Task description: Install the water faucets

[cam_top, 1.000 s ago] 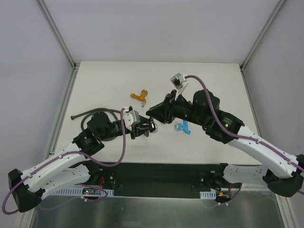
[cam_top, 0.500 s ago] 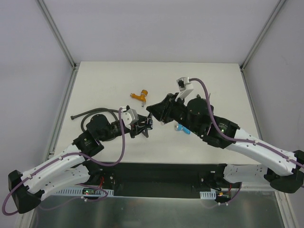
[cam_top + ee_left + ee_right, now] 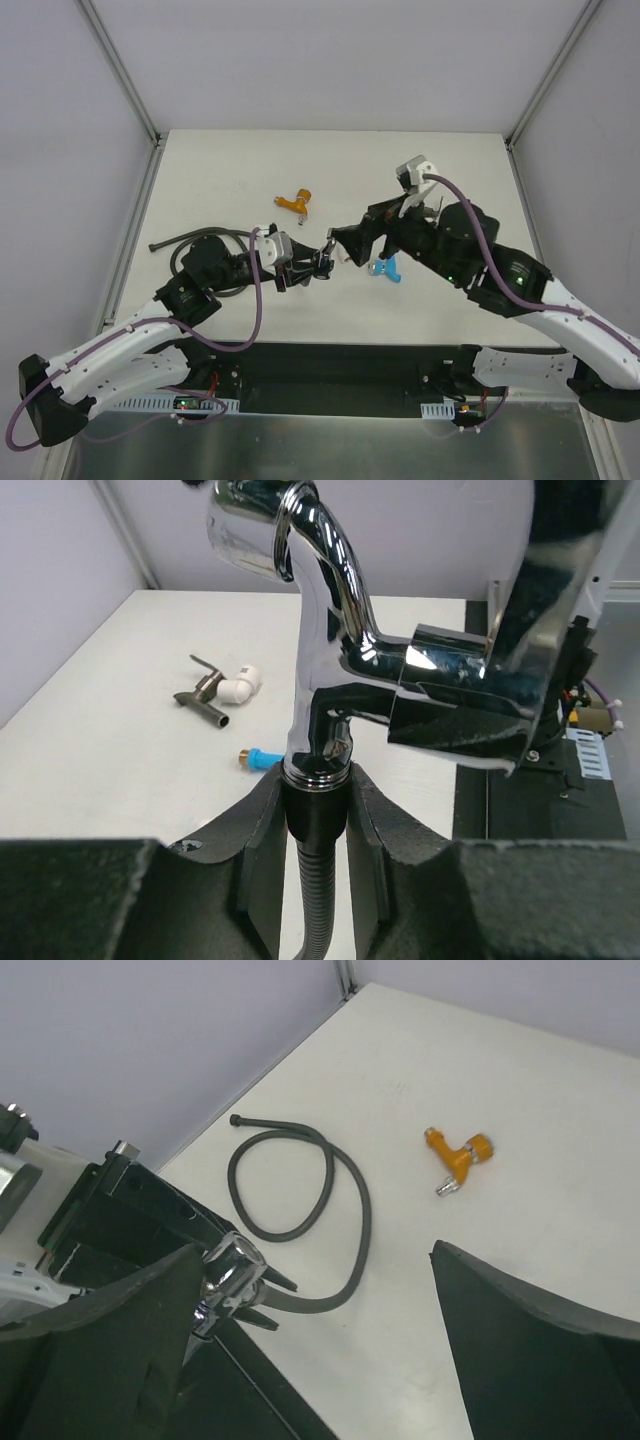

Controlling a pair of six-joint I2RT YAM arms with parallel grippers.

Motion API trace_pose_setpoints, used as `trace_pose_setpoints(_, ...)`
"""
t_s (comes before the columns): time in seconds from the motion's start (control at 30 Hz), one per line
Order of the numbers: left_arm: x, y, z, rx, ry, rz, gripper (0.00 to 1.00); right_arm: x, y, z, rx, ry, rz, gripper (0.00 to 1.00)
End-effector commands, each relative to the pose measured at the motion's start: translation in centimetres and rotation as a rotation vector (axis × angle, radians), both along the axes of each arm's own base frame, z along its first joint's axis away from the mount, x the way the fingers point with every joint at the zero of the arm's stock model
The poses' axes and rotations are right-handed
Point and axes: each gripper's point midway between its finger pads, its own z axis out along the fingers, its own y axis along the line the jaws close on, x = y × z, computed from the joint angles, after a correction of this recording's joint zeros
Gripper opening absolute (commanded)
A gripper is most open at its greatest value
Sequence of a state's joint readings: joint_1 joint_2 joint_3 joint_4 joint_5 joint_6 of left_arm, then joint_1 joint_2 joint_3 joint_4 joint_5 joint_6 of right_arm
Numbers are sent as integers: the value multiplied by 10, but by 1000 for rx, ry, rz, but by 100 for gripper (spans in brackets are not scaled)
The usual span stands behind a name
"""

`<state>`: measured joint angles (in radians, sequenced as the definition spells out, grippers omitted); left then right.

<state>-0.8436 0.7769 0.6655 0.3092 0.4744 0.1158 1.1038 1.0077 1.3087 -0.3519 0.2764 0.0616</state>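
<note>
White table (image 3: 450,160), pale walls: at centre the left gripper (image 3: 315,800) pinches the chrome faucet (image 3: 325,660) at its base, where the hose (image 3: 300,1210) joins. The right gripper (image 3: 345,245) faces it closely, jaws spread and empty. The orange faucet (image 3: 295,203) lies farther back, the blue faucet (image 3: 385,268) just right, and the grey faucet (image 3: 203,697) touches a white elbow (image 3: 240,687).

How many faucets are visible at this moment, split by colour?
Orange-brass lever faucet: 1
Shiny chrome faucet: 1
Bright blue faucet: 1
Dark grey-brown lever faucet: 1
Total: 4
</note>
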Motion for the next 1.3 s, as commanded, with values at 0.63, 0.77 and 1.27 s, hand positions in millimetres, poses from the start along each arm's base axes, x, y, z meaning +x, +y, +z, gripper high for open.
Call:
trace_pose_setpoints(0.63, -66, -24, 26, 27, 27, -483, 0, -108, -37, 21, -423, -720, 871, 100)
trace_pose_setpoints(0.77, -63, -26, 24, 36, 39, -480, 0, -112, -25, 20, -435, -730, 960, 100)
trace_pose_setpoints(1.27, -62, -26, 24, 41, 38, -469, 0, -109, 10, -22, -594, -592, 1222, 77)
